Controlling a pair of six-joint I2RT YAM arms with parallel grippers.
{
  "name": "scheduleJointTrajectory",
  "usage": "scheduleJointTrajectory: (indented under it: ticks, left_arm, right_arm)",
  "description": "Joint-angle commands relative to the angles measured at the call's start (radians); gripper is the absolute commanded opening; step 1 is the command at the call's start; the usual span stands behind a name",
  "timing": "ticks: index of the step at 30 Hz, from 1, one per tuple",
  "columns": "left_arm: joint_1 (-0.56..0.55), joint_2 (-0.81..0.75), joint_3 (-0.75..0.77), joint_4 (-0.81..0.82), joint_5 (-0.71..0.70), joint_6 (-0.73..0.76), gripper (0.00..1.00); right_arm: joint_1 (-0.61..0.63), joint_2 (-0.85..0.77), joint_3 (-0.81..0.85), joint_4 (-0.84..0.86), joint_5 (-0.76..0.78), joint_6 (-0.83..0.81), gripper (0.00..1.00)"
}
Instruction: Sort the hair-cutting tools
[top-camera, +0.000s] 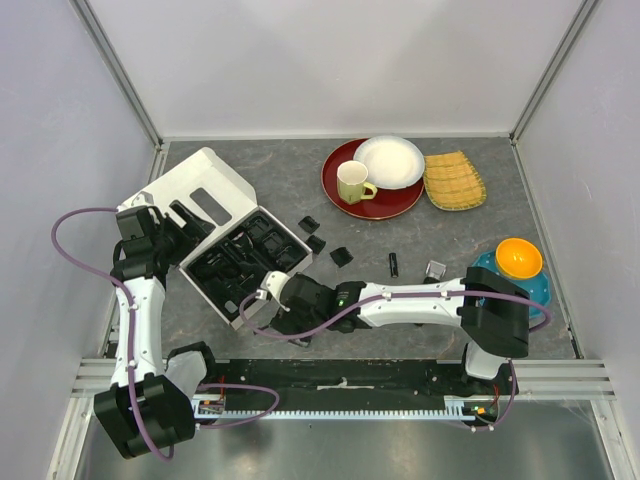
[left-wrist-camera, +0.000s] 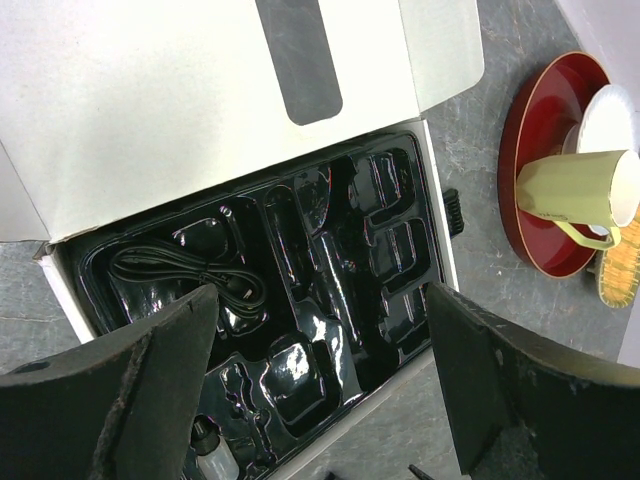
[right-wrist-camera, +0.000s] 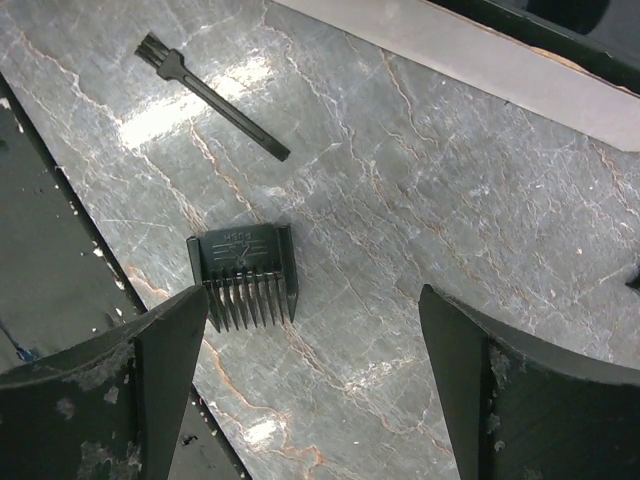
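Gaping right hand above comb guard

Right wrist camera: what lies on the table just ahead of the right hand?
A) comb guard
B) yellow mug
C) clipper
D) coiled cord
A: a toothed black comb guard lies flat on the table just ahead of the open right hand, near a small brush.

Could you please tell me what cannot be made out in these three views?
1. Top view: what fills the black tray; black on black, too small.
2. Left wrist view: the tray's near pockets, behind the fingers of the left gripper; glare blurs the rest.
3. Top view: the comb guard and brush, seemingly covered by the right gripper.
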Motion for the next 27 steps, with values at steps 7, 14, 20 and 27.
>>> scheduleJointTrajectory:
  ticks: [7,14,20,27]
  left_arm:
    - [0.006,0.01,0.0,0.042,0.041,-0.004,0.91]
    - [0.006,0.01,0.001,0.042,0.043,-0.004,0.91]
    - [0.008,0.01,0.001,0.04,0.041,-0.002,0.91]
    - [0.008,0.009,0.001,0.04,0.041,-0.001,0.91]
  right_arm:
    - [-0.001,0.06,0.025,-0.003,-0.138,-0.079,0.94]
    - [0.0,0.111,0.037,0.003,-0.152,-0.087,0.94]
    - [-0.014,0.163,0.063,0.015,-0.149,-0.089,0.93]
    - [-0.046,0.185,0.067,0.02,-0.213,-0.063,0.75]
